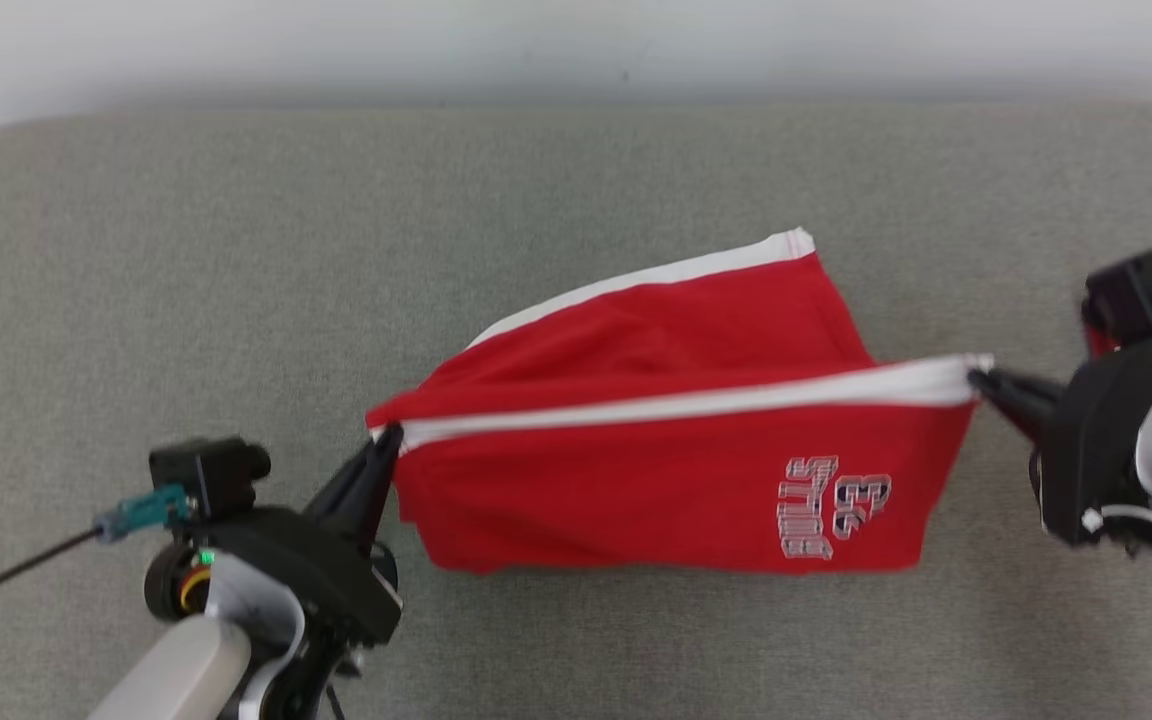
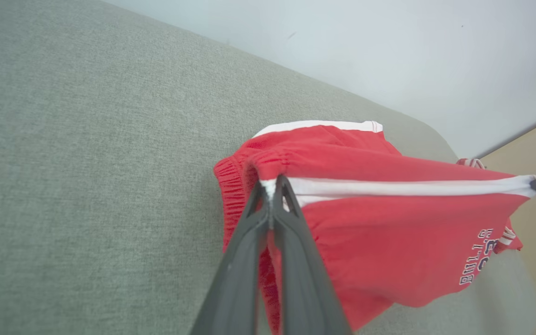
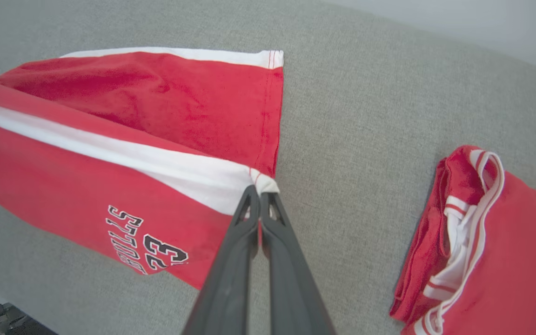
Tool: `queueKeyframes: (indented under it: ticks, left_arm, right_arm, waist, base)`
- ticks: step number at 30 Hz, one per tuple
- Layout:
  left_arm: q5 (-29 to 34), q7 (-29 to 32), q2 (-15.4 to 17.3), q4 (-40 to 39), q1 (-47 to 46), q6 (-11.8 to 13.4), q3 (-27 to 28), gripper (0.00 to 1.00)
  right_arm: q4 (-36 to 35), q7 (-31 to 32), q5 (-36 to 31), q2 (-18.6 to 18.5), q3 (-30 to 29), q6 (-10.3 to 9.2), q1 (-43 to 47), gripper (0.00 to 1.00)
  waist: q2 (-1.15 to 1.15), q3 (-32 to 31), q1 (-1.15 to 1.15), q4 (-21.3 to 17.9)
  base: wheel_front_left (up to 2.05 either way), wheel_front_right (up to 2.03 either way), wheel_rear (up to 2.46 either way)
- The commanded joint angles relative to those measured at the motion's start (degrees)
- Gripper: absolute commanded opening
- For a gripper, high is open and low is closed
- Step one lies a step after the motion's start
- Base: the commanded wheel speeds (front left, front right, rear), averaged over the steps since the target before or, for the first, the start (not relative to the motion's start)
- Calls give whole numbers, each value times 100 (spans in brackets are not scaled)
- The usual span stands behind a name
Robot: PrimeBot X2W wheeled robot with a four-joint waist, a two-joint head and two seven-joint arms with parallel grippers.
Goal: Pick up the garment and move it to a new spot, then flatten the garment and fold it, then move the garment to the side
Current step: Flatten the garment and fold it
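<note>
Holding red shorts stretched over the middle of the table, toward its near edge. Pinching the waistband end of the white stripe in the left hand, fingers pressed together on the cloth. Pinching the hem end of that stripe in the right hand, fingers likewise clamped. Pulling the stripe into a taut line between both hands, with the near leg hanging below it and the far leg trailing back onto the table. Not telling whether the hanging lower edge is touching the table. Showing a letter-and-number print near the hem. Also resting on the table, just right of the right hand and apart from the shorts: a bunched red garment with white trim. Covering the table: grey woven cloth, rounding off at the far left corner. Rising behind it: a plain pale wall
</note>
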Motion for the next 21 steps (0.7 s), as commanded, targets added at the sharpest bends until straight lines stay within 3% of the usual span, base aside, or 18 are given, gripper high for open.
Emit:
queueKeyframes:
  ticks: [1, 13, 21]
  left_arm:
    - [109, -36, -18, 63, -150, 48, 22, 0]
    - [509, -125, -545, 626, -1333, 212, -78, 0]
    - [768, -241, -743, 1032, -1816, 303, -180, 0]
  right_arm:
    - [152, -171, -91, -39, 43, -17, -199, 0]
    - [1838, -1846, -544, -304, 1074, -17, -2067, 0]
    - [2877, -2501, -757, -143, 1639, -16, -2942, 0]
  waist:
    - [-1, 282, -1, 155]
    - [-1, 1055, -1, 460]
    - [-1, 1359, -1, 593]
  base:
    - [0, 0, 0]
    - [0, 0, 0]
    - [0, 0, 0]
